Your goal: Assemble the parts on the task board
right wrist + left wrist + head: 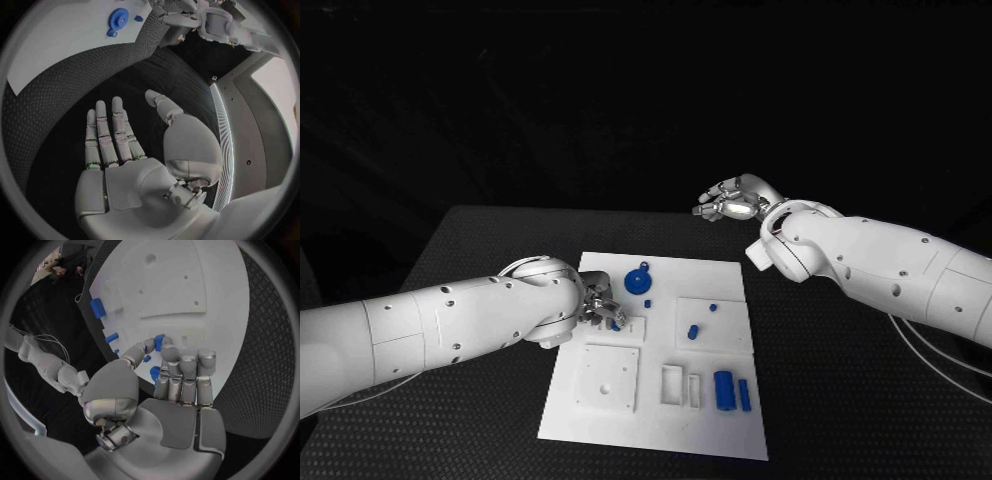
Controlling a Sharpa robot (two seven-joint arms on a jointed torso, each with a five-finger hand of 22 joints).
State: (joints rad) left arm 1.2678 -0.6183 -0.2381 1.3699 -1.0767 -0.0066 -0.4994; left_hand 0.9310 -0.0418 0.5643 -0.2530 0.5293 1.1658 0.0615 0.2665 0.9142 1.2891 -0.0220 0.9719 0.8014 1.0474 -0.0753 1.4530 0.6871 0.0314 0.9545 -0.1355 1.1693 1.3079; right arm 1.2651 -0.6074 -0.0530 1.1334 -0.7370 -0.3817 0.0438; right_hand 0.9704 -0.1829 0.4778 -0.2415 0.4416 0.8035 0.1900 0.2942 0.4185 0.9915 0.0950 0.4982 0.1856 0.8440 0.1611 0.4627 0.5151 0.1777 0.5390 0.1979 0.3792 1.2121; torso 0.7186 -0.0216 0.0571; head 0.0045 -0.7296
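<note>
The small blue part (pixel 159 342) could slip out and roll off, because the left hand (pixel 169 377) only pinches it at the fingertips (pixel 170 354), just above the white task board (pixel 187 285). The left hand is bent down over the board. The right hand (pixel 125 150) hangs off to the side, well apart, flat and spread, holding nothing.

Smooth matt white task board (pixel 610 425), textured black table (pixel 488 250)
</note>
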